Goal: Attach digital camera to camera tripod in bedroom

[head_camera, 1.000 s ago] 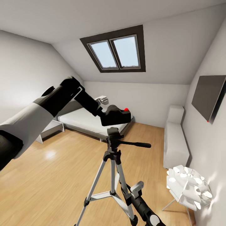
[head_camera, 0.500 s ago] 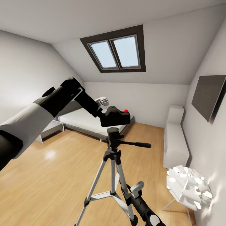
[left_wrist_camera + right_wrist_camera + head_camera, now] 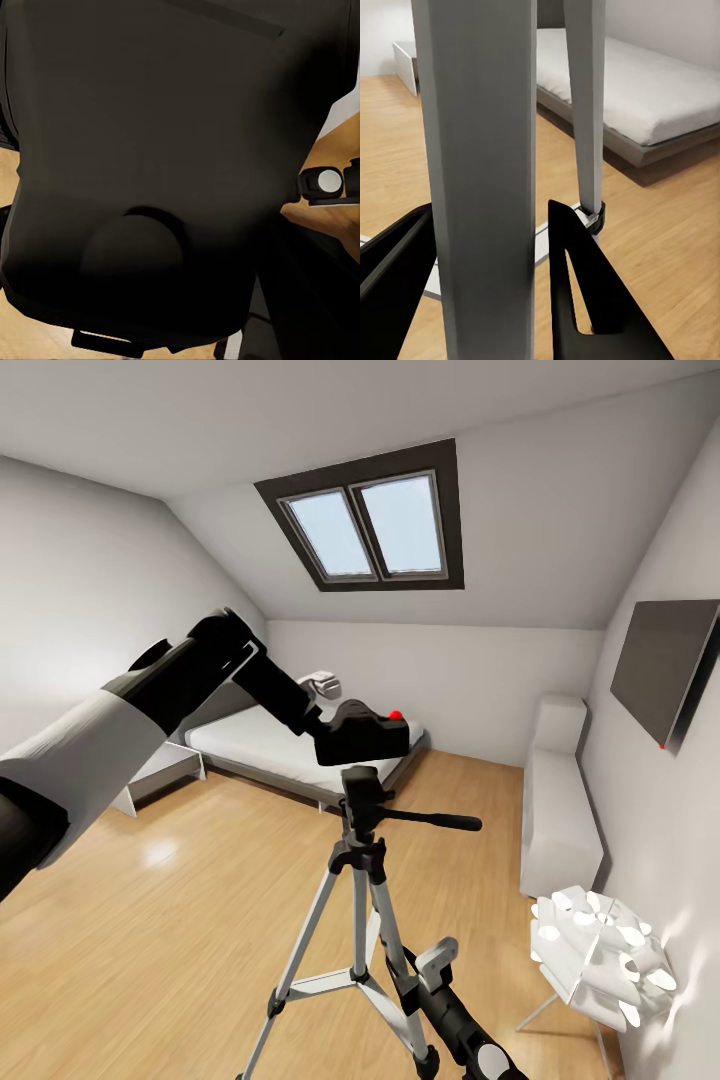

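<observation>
Left arm (image 3: 150, 700) reaching out long from the shoulder and angling down at the wrist, left gripper (image 3: 322, 722) clamping the digital camera (image 3: 362, 736) by its side, holding it level just above the black head of the camera tripod (image 3: 362, 790), not seated. Right gripper (image 3: 491, 247) sitting low, fingers (image 3: 577, 285) closing around a silver tripod leg (image 3: 480, 172), bed (image 3: 660, 97) showing beyond.

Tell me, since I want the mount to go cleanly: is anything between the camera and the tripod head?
Nothing visible. In the head view the camera, carried by the left arm, hangs just above the tripod head with only a thin open gap between them. The right gripper straddles a tripod leg lower down, away from that gap.
</observation>
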Robot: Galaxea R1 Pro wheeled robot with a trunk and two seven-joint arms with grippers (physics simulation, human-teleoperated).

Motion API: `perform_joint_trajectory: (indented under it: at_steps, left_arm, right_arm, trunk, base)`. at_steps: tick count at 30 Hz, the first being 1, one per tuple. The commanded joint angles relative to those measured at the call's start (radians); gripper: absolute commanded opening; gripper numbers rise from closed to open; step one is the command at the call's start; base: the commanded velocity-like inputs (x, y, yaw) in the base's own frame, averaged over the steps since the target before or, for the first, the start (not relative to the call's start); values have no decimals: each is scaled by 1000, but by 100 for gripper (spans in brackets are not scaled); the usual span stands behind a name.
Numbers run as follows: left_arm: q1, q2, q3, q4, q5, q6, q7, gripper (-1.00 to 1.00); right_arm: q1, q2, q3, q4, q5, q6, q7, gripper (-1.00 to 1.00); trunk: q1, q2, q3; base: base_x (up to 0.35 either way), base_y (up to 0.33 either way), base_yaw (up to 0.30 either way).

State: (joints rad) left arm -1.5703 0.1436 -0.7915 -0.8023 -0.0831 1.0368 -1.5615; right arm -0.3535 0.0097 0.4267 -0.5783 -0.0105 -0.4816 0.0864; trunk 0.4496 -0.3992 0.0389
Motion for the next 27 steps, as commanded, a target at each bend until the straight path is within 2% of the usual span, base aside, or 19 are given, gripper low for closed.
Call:
perform_joint_trajectory:
  at_steps: [1, 14, 27]
  left_arm:
    - [0, 1, -2, -2, -8, 10, -9, -100]
    - [26, 2, -4, -2, -8, 10, -9, -100]
    - [29, 0, -4, -2, -8, 10, -9, -100]
  right_arm:
    - [-1, 0, 1, 3, -17, -2, 1, -100]
    - [-1, 0, 2, 3, -17, -2, 1, -100]
    - [-1, 0, 1, 3, -17, -2, 1, -100]
  trunk:
    - [0, -1, 0]
    - [0, -1, 0]
    - [0, -1, 0]
  base:
    - [0, 0, 0]
    - [0, 0, 0]
    - [0, 0, 0]
